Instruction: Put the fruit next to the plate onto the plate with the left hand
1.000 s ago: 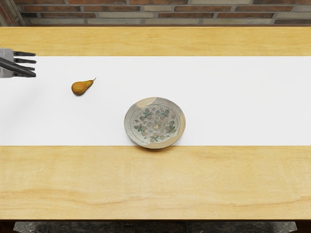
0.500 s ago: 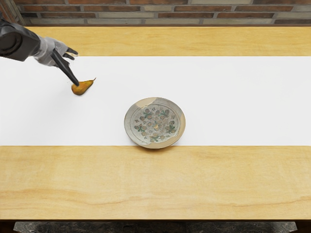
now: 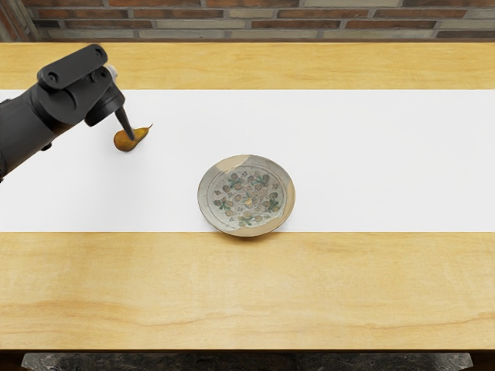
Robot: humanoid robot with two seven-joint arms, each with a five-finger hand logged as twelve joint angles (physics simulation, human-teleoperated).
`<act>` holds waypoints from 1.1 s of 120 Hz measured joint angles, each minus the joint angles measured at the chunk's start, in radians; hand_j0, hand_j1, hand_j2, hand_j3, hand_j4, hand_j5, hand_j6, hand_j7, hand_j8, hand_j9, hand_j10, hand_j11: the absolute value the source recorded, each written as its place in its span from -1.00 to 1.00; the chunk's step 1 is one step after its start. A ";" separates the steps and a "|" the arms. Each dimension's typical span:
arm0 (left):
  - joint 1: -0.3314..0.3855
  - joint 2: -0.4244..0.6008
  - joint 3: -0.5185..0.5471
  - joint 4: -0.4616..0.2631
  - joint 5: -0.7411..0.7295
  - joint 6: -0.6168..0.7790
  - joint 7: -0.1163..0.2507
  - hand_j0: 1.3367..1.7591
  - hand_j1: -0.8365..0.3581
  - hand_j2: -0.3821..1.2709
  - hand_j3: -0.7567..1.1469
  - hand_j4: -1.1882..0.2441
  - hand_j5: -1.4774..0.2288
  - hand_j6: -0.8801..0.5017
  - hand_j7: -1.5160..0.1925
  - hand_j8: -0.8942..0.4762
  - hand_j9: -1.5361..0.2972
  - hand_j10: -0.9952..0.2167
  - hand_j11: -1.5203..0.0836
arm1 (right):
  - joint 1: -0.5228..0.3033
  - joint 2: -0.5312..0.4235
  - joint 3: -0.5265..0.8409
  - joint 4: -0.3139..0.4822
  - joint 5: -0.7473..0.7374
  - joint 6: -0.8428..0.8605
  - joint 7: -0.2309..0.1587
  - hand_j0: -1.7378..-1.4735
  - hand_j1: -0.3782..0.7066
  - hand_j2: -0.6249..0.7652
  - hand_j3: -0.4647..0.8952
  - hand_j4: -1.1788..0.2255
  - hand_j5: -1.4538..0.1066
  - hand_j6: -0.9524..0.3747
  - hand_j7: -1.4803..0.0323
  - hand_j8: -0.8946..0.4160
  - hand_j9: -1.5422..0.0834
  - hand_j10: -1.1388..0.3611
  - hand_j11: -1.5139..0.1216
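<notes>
Now the left robot hand (image 3: 108, 104) has come down over the pear (image 3: 131, 139), upper left; its grip I cannot tell. Best to enclose the body well before lifting to the plate (image 3: 220, 168).

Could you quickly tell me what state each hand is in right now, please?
Left hand: directly over the pear; whether it is open or closed on it cannot be told.
Right hand: not in view.

The pear (image 3: 130, 139) is orange-brown, the plate (image 3: 288, 193) is grey and tan with green and brown flowers, the table (image 3: 247, 286) is yellow wood with a white strip (image 3: 387, 154), and the left arm (image 3: 31, 124) is black.
</notes>
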 joint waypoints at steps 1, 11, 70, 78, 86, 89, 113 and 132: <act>0.000 -0.005 0.002 0.001 0.000 0.006 0.000 0.52 0.98 -0.54 -0.21 0.66 0.73 0.27 0.77 0.30 0.68 0.64 0.90 | 0.000 0.000 0.000 0.000 0.000 0.000 0.000 -0.40 -0.95 -0.10 -0.32 0.68 0.86 0.43 0.96 0.36 0.90 0.52 0.85; 0.001 -0.051 0.035 0.009 0.001 0.079 0.000 0.52 0.98 -0.54 -0.21 0.66 0.73 0.27 0.77 0.30 0.68 0.64 0.90 | 0.000 0.000 0.000 0.000 0.000 0.000 0.000 -0.40 -0.95 -0.10 -0.32 0.68 0.86 0.43 0.96 0.36 0.90 0.52 0.85; 0.080 -0.083 0.087 0.162 -0.002 0.207 0.000 0.52 0.99 -0.54 -0.20 0.66 0.73 0.27 0.77 0.30 0.68 0.64 0.90 | 0.000 0.000 0.000 0.000 0.000 0.000 0.000 -0.40 -0.95 -0.10 -0.32 0.68 0.86 0.43 0.96 0.36 0.90 0.52 0.85; 0.093 -0.083 0.086 0.164 -0.002 0.207 0.000 0.52 0.99 -0.53 -0.20 0.66 0.73 0.27 0.77 0.30 0.68 0.64 0.90 | 0.000 0.000 0.000 0.000 0.000 0.000 0.000 -0.40 -0.95 -0.10 -0.32 0.68 0.86 0.43 0.96 0.36 0.90 0.52 0.85; 0.094 -0.083 0.086 0.166 -0.003 0.206 0.000 0.52 0.98 -0.53 -0.20 0.66 0.73 0.27 0.77 0.30 0.68 0.64 0.90 | 0.000 0.000 0.000 0.000 0.000 0.000 0.000 -0.40 -0.95 -0.10 -0.32 0.68 0.86 0.43 0.96 0.36 0.90 0.52 0.85; 0.092 -0.083 0.086 0.166 -0.003 0.206 0.000 0.52 0.98 -0.53 -0.20 0.66 0.73 0.27 0.77 0.30 0.68 0.64 0.90 | 0.000 0.000 0.000 0.000 0.000 0.000 0.000 -0.40 -0.95 -0.10 -0.32 0.68 0.86 0.43 0.96 0.36 0.90 0.52 0.85; 0.092 -0.083 0.083 0.162 -0.005 0.199 0.000 0.52 0.98 -0.53 -0.20 0.66 0.73 0.27 0.77 0.30 0.68 0.64 0.90 | 0.001 0.000 0.000 0.000 0.000 0.000 0.000 -0.40 -0.95 -0.10 -0.32 0.68 0.86 0.43 0.96 0.36 0.90 0.52 0.85; 0.091 -0.083 0.080 0.151 -0.007 0.168 0.000 0.52 0.98 -0.53 -0.20 0.66 0.73 0.27 0.77 0.30 0.68 0.64 0.90 | 0.001 0.000 0.000 0.000 0.000 0.000 0.000 -0.40 -0.95 -0.10 -0.32 0.68 0.86 0.43 0.96 0.36 0.90 0.52 0.85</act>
